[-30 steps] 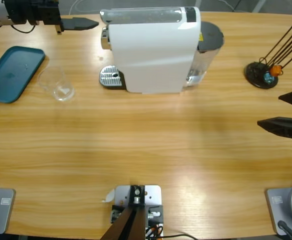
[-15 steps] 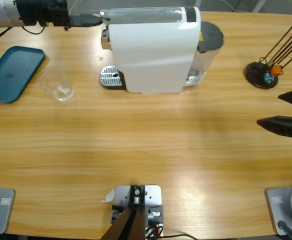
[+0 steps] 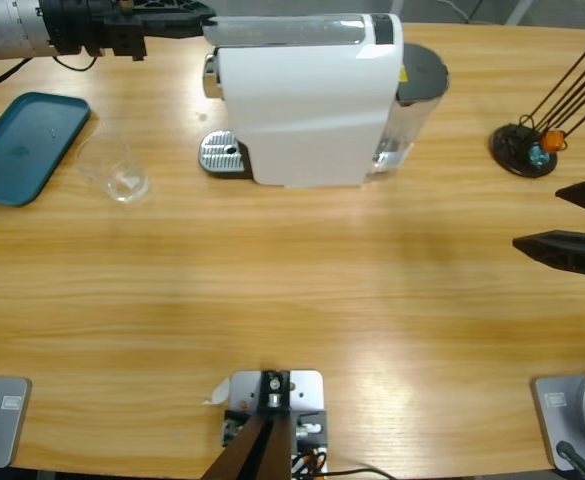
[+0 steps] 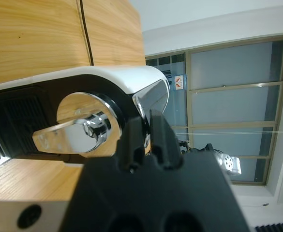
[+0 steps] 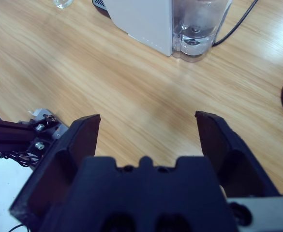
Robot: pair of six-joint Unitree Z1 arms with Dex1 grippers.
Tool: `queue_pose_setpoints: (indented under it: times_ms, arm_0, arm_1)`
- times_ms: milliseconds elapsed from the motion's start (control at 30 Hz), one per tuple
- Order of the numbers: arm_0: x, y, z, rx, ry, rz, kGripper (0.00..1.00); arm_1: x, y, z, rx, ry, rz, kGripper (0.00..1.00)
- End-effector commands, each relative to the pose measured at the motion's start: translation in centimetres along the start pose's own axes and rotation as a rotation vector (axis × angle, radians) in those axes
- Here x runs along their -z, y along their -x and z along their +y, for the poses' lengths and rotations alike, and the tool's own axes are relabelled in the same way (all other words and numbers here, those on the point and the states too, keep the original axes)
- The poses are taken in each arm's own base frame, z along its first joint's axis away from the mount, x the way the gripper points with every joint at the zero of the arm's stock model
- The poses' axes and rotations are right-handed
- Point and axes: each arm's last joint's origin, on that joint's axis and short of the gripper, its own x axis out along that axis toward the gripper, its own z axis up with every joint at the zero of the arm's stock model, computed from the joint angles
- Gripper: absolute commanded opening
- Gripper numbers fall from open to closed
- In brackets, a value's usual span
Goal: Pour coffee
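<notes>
A white coffee machine stands at the back middle of the table, its metal drip tray facing left. An empty clear glass stands on the wood left of that tray, apart from it. My left gripper reaches in from the upper left to the machine's top front end. In the left wrist view its jaws stand shut, and the left gripper has its tips right at the chrome lever. My right gripper hovers open at the table's right edge, holding nothing.
A teal tray lies at the far left. A black stand with thin rods and an orange piece sits at the back right. The machine's water tank and cable show in the right wrist view.
My left gripper has shut its jaws and moved slightly right, from left of the machine to its top front end at the lever. The right gripper has hardly moved.
</notes>
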Motion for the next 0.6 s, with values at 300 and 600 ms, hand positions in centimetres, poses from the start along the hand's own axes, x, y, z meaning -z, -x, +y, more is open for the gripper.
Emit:
queue_pose_setpoints:
  times_ms: [300, 600]
  arm_0:
    - [0.7, 1.5, -5.5, 0.141, -0.128, -0.016, 0.000]
    - [0.3, 2.5, -9.1, 0.202, -0.194, -0.046, 0.000]
  arm_1:
    - [1.0, -0.6, -0.2, 0.013, -0.002, 0.021, 0.835]
    - [1.1, -0.5, -0.2, 0.009, 0.000, 0.017, 0.835]
